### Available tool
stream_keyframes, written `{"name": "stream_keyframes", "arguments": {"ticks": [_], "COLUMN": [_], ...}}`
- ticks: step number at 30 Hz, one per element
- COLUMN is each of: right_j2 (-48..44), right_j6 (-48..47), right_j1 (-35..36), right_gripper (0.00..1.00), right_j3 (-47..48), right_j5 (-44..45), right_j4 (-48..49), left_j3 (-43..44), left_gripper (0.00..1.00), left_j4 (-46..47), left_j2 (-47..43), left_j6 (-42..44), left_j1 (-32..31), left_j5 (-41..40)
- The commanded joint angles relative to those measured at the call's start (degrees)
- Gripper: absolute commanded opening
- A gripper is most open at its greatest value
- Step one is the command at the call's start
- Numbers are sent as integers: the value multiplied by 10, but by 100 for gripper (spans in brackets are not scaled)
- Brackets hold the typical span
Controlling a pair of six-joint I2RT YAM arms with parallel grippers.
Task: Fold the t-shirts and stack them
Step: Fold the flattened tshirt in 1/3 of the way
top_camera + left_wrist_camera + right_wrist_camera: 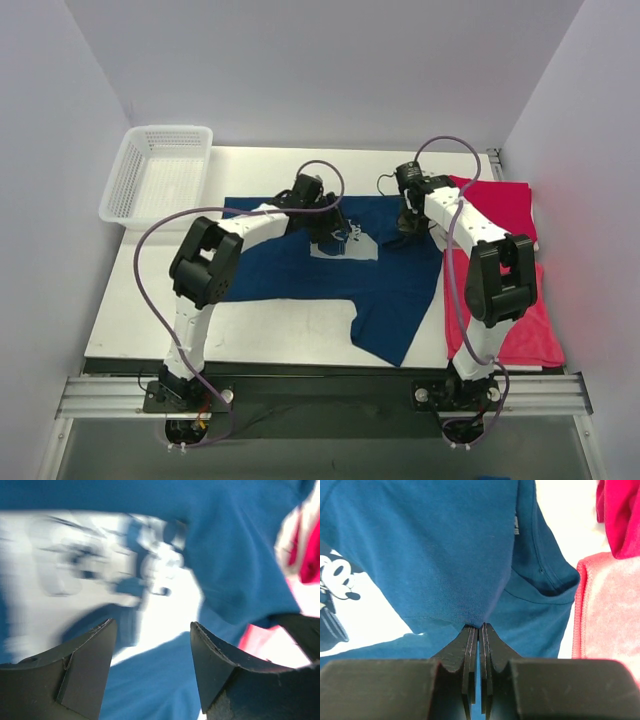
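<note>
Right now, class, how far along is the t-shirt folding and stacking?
Done: nothing looks folded or stacked yet. In hand: the navy blue t-shirt lies spread out; the right jaws pinch its fabric, the left jaws hang open over its pale cartoon print. To do: fold it, then the crimson red t-shirts lying loose on the right, and stack them.

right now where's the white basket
In the top view, the white mesh basket sits at the far left corner of the table, left of and beyond the spread navy t-shirt.
</note>
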Motion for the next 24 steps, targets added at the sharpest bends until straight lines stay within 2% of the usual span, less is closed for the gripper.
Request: {"name": "stream_keyframes", "arguments": {"ticks": [1, 6, 9, 17, 24], "right_j2": [-40, -46, -33, 23, 82], "right_j6": [8, 7, 6, 3, -4], "right_j1": [-5, -9, -10, -25, -37], "right_gripper": [0, 0, 0, 0, 0], "right_j3": [-11, -12, -1, 43, 84], "right_j5": [25, 18, 12, 7, 1], "right_j4": [-29, -28, -28, -23, 10], "left_j3": [2, 7, 11, 34, 52], "left_gripper": [71, 70, 66, 54, 53], "left_j4": [102, 156, 193, 193, 189], "left_j2": [5, 21, 45, 89, 98], "left_j6": [-66, -95, -129, -150, -130], "left_j1": [-33, -63, -73, -88, -95], "left_j5": [33, 15, 16, 12, -6]}}
